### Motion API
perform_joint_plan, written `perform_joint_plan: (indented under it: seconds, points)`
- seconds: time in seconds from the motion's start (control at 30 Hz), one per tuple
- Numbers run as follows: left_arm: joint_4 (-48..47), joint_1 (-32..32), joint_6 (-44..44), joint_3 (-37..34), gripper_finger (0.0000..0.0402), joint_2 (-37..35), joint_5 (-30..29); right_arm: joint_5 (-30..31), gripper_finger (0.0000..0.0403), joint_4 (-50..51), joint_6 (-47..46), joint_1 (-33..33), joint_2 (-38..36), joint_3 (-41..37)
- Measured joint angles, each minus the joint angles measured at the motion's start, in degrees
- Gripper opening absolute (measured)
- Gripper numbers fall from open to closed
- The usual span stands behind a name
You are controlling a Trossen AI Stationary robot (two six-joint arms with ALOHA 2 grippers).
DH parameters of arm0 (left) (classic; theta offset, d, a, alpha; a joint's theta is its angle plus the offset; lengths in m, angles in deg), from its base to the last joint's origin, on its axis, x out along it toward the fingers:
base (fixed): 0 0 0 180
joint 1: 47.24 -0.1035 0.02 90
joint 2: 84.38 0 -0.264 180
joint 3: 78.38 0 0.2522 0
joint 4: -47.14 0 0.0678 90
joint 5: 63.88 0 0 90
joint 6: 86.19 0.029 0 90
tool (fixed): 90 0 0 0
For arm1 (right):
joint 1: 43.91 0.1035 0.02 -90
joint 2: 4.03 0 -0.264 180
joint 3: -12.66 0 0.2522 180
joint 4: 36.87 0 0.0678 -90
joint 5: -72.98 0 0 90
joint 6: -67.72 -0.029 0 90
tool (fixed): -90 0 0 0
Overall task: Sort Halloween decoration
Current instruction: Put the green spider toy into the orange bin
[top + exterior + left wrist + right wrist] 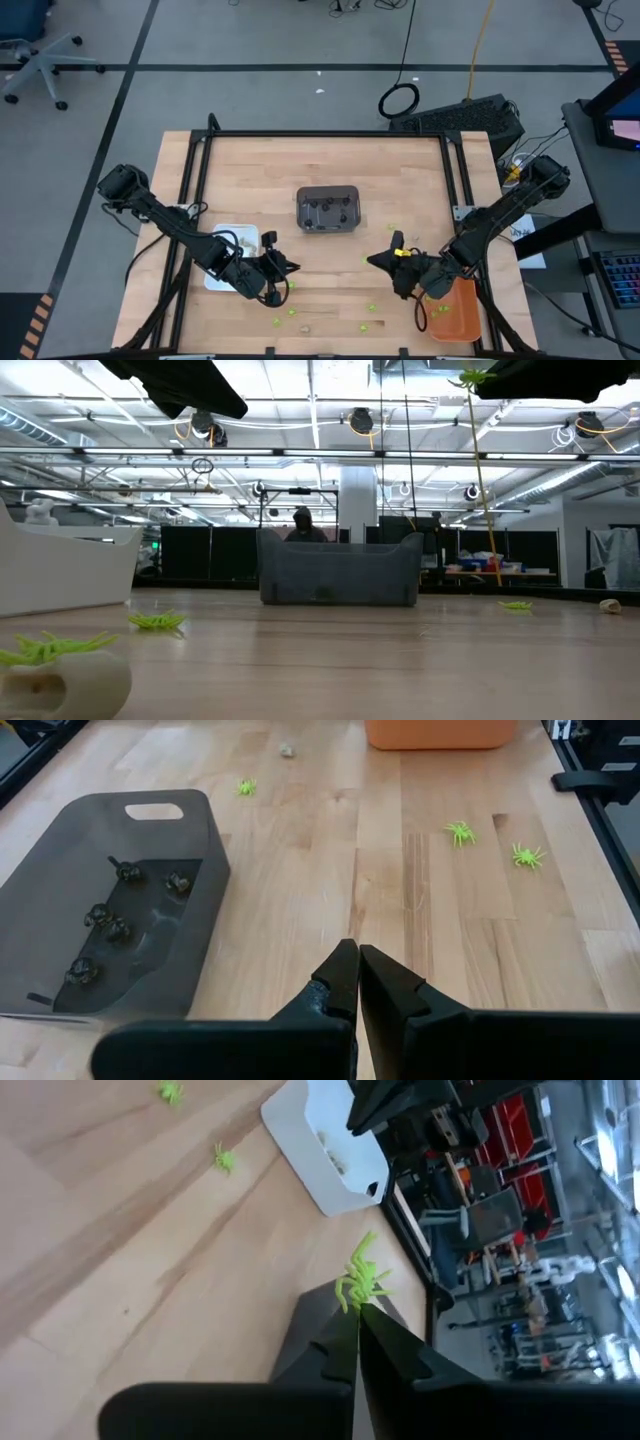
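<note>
Lime-green spider trinkets lie scattered on the wooden table (330, 280), among them one (292, 312) near the front and two more (460, 832) (527, 855). Dark trinkets (105, 920) lie in the dark grey tray (328, 208). My right gripper (398, 250) is shut on one green spider (360, 1280), high above the table right of centre. My left gripper (357, 970) is shut and holds nothing; it hangs left of centre, beside the white tray (232, 255). A tan trinket (60, 680) rests on the table close to the low camera. My right gripper pinches the green spider between its two fingertips (350, 1330). Only the spider's lower edge (356, 1302) is caught; its legs spread out past the tips. The fingers come from the table's right, slanting slightly down. The spider (470, 378) is lifted clear of the table.
An orange tray (455, 310) stands at the front right, under my right arm. The grey tray (340, 570) stands mid-table, the white tray (325, 1155) at the front left. Bare wood lies between the two grippers. A black frame (330, 133) borders the table.
</note>
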Motion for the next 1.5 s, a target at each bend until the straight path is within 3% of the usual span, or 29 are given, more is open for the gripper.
perform_joint_plan:
  seconds: [0.33,0.63,0.83,1.03,1.5]
  points:
    - [0.0,0.0,0.0,0.0,0.0013,0.0,0.0,0.0,0.0,-0.6,-18.0,0.0,0.0,0.0]
    - [0.0,0.0,0.0,0.0,0.0013,0.0,0.0,-0.5,0.0,-0.6,-45.4,0.0,0.0,0.0]
    - [0.0,0.0,-0.1,0.0,0.0013,0.0,0.0,-1.6,0.0,-0.6,-58.0,0.0,0.0,0.0]
    - [0.0,0.0,-0.1,0.0,0.0013,0.0,0.0,-1.5,0.0,-0.6,-65.6,0.0,0.0,0.0]
    - [0.0,0.0,-0.1,0.0,0.0013,0.0,0.0,-1.5,0.0,-0.8,-72.4,0.0,0.0,0.0]
